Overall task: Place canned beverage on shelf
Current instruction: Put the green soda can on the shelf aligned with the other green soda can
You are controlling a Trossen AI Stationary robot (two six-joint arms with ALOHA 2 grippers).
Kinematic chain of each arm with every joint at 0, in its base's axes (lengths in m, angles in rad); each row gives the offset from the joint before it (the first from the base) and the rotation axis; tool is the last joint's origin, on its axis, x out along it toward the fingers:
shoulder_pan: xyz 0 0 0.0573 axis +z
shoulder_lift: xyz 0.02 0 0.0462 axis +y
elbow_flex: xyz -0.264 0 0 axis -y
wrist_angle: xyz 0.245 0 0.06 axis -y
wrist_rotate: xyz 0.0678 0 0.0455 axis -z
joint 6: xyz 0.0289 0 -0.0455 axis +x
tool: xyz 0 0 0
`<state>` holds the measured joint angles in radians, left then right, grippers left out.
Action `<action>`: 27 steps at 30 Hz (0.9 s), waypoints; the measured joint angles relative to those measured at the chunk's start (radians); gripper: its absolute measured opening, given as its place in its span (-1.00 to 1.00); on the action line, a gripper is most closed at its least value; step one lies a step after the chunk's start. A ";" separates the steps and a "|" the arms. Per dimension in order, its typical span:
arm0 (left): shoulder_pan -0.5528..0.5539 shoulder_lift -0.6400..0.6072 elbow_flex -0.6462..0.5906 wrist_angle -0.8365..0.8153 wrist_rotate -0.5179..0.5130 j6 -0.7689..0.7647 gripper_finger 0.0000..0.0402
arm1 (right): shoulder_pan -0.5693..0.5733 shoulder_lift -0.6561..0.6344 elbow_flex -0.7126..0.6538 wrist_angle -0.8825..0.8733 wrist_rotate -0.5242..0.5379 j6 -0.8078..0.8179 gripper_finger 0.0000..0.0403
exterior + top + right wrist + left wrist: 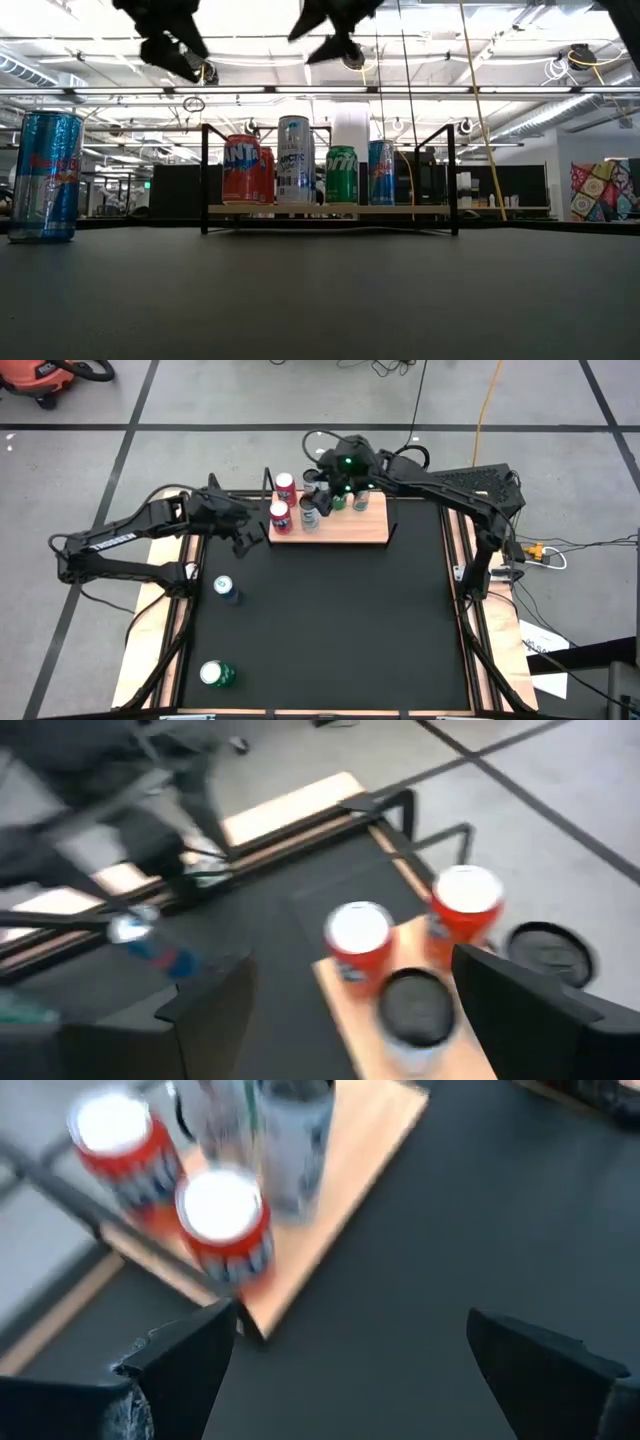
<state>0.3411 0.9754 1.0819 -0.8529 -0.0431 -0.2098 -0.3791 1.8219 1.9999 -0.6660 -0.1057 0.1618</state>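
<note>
risk of toppling crowded cans [309,517] on shelf [362,529]: right gripper [322,495] overhead, left gripper [243,532] just beside, both fingers spread, empty.

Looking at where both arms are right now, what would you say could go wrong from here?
1. The right gripper hangs open directly above the cans crowded on the shelf; a careless move might topple the white can or its neighbours.
2. The left gripper hovers open close beside the two red cans at the shelf's end and could clip them.
3. The blue can and green can wait on the table, and the shelf's front right has room for both.
</note>
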 joint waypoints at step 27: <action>-0.629 -0.202 -0.214 -0.327 -0.048 -0.965 0.98 | 0.299 -0.513 -0.742 0.265 0.152 0.305 0.54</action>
<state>-0.2877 0.7731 0.8676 -1.1801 -0.0908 -1.1744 -0.0798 1.3089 1.2577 -0.4013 0.0460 0.4671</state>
